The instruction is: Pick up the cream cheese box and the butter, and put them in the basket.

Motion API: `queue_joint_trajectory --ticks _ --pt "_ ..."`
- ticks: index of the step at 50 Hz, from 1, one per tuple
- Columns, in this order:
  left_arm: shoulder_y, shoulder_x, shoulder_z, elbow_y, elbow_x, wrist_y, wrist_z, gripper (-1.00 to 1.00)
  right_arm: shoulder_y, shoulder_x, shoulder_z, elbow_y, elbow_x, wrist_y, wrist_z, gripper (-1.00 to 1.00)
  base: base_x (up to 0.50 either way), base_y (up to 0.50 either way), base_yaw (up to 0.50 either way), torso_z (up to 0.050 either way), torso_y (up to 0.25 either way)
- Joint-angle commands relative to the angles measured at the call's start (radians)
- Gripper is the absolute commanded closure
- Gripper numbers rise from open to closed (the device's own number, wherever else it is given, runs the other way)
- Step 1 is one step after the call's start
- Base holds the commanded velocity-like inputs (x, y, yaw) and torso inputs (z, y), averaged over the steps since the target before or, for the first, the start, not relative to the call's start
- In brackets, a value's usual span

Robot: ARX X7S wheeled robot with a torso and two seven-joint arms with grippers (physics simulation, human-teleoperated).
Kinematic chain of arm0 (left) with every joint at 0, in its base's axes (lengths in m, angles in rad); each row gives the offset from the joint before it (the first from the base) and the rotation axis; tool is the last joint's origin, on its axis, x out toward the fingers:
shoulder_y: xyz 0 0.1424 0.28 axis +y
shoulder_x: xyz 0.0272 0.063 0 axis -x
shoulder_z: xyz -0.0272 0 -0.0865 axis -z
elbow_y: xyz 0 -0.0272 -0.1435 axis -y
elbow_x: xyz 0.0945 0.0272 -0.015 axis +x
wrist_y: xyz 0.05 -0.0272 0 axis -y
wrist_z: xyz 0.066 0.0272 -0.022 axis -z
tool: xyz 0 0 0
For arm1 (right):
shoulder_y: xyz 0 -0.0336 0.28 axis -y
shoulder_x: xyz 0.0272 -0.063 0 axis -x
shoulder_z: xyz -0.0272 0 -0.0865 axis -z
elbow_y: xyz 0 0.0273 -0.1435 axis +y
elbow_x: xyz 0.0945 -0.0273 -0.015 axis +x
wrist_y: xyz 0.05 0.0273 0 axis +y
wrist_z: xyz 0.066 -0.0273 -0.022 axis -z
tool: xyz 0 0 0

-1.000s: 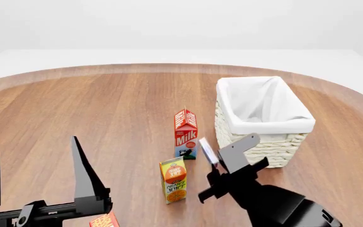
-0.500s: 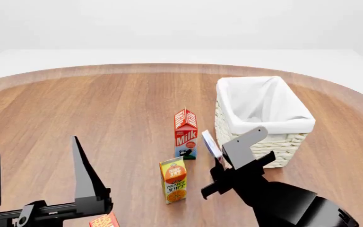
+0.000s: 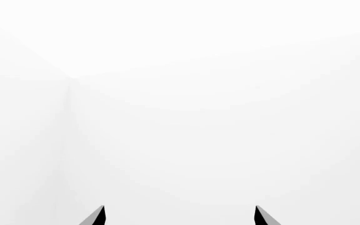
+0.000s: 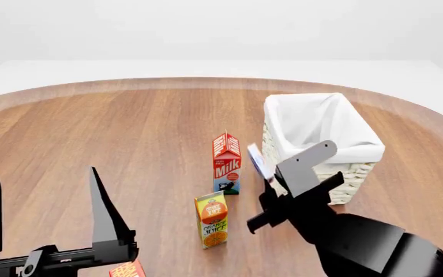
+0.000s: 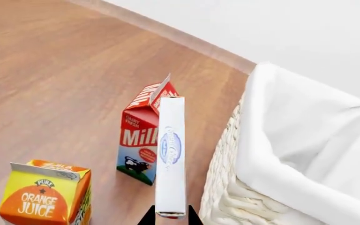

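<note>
The right gripper [image 4: 270,171] was clamped on the cream cheese box [image 4: 256,160], which it held up off the wooden table [image 4: 113,138] on its narrow edge, between the milk carton [image 4: 226,163] and the near left corner of the basket [image 4: 319,144]. In the right wrist view the box [image 5: 170,161] showed its white edge with a small blue oval logo, the writing in it too small to read. The red carton read "Milk" in white letters, with a small cow picture lower down. Nearer stood the orange juice carton [image 4: 211,220], marked "PURE ORANGE JUICE" over a picture of an orange. The white wicker basket, lined with white cloth, stood right of the milk carton.

The left gripper [image 4: 41,216] hung at the near left with its two dark fingers [image 4: 102,202] spread wide apart, holding nothing. Just below it, at the picture's near edge, a corner of the red-orange butter [image 4: 127,270] lay on the table; its lettering could not be made out. The left wrist view showed only white wall and two fingertips [image 3: 95,216].
</note>
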Motion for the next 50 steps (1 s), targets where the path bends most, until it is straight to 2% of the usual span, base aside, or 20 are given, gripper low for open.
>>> queue_joint_trajectory --ticks 1,28,50 --pt "0.005 0.014 -0.022 0.001 0.020 0.025 0.013 -1.00 0.030 -0.005 0.059 -0.062 -0.002 0.035 0.012 1.00 0.00 0.00 0.00 0.000 0.000" --pt "0.003 0.010 -0.017 0.003 0.014 0.019 0.012 -1.00 0.143 0.003 0.161 -0.185 0.142 0.159 0.100 1.00 0.00 0.00 0.00 0.000 0.001" --pt "0.004 0.008 -0.014 0.009 0.017 0.014 0.010 -1.00 0.258 0.003 0.208 -0.135 0.170 0.185 0.108 1.00 0.00 0.00 0.00 0.000 0.000"
